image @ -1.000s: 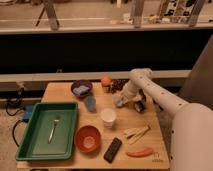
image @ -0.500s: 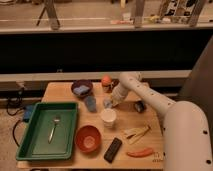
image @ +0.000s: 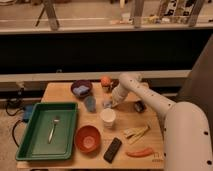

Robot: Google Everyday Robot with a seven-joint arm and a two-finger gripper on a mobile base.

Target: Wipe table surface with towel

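My gripper [image: 111, 102] hangs low over the wooden table [image: 60, 92], near its middle. It is just right of a blue cup [image: 90, 103] and just behind a white cup [image: 107, 117]. A small pale patch [image: 106, 104] lies at the gripper's tip on the table; it may be the towel, but I cannot tell whether it is held. The white arm [image: 150, 102] comes in from the lower right and bends at an elbow [image: 127, 80] behind the gripper.
A green tray [image: 30, 145] with a fork [image: 52, 127] fills the left front. Also on the table are a purple bowl [image: 81, 89], an orange [image: 105, 81], a red bowl [image: 87, 138], a black phone [image: 112, 149], yellow strips [image: 136, 132], a red vegetable [image: 140, 152] and a dark object [image: 139, 106].
The gripper has moved left across the table, from near the dark object toward the blue cup, and now sits about where it was half a second ago.
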